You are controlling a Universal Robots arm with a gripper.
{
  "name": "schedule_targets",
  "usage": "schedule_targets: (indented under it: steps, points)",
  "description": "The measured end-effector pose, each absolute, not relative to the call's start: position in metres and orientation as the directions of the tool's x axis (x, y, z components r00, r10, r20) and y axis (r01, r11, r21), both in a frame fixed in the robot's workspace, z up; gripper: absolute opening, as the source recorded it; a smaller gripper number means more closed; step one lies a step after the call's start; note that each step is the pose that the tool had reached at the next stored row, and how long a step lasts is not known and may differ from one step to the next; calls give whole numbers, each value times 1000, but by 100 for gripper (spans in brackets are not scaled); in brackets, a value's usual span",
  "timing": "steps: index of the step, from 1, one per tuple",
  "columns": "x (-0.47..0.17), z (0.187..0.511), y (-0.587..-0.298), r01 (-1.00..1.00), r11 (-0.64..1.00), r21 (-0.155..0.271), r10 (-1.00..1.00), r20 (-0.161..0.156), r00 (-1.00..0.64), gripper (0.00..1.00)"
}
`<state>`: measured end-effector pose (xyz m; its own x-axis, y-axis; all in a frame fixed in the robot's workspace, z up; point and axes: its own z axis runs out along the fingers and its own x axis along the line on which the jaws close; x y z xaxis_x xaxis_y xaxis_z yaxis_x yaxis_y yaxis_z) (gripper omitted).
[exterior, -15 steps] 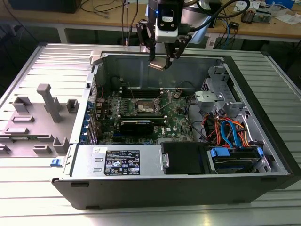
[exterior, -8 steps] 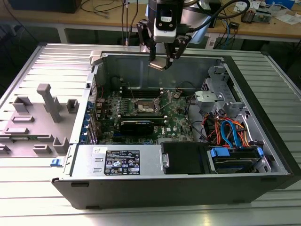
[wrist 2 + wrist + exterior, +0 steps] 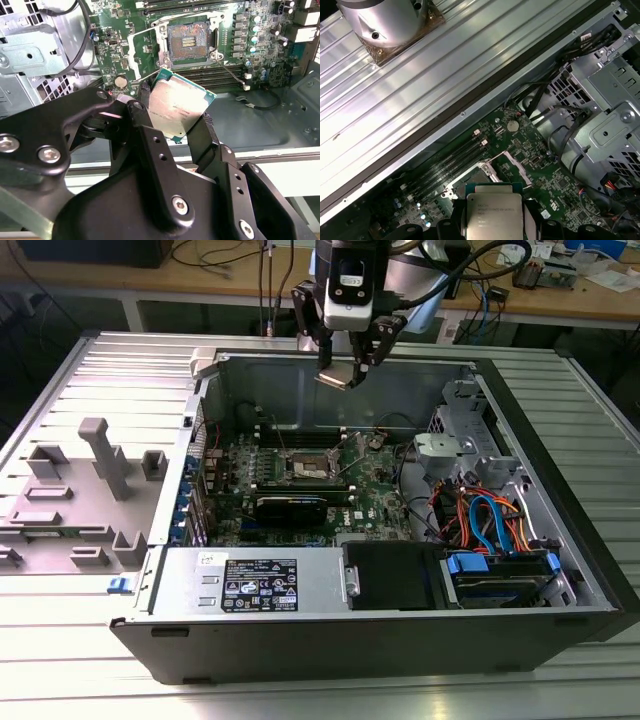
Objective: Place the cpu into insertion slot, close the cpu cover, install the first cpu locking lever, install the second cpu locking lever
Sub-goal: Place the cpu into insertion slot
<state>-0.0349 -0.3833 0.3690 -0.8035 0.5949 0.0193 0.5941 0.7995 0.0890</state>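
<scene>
The cpu (image 3: 180,107) sits clamped by its edges between the two black fingers (image 3: 145,125) of the gripper (image 3: 348,368), its silver-grey top facing the cameras in both wrist views (a little tilted in the second wrist view). In the exterior view it hangs above the back wall of the open computer case (image 3: 300,640), well clear of the green board (image 3: 380,495). The insertion slot (image 3: 189,42) lies on that board below the chip with its contacts bare. In the first wrist view the cpu cover (image 3: 514,162) stands tilted up at one side of the slot. The case rests on a ribbed metal table (image 3: 100,360).
</scene>
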Motion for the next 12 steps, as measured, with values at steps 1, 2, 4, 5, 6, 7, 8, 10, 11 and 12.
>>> schedule_targets:
  steps: [1,2,4,5,6,7,8,10,11,12]
  points:
    - [-35,369,-383,594,799,89,595,19,-804,55]
    - [-35,369,-383,594,799,89,595,19,-804,55]
    - [-35,369,-383,594,799,89,595,19,-803,55]
    - [-35,369,-383,595,798,89,596,19,-802,55]
    - [-35,369,-383,597,797,89,598,19,-801,55]
    - [-35,369,-383,600,795,89,600,19,-799,55]
    - [-35,369,-383,605,791,89,606,19,-795,55]
    - [-35,369,-383,619,780,89,620,19,-784,55]
    - [-35,369,-383,624,776,89,625,19,-780,55]
    - [-35,369,-383,632,769,89,634,19,-773,55]
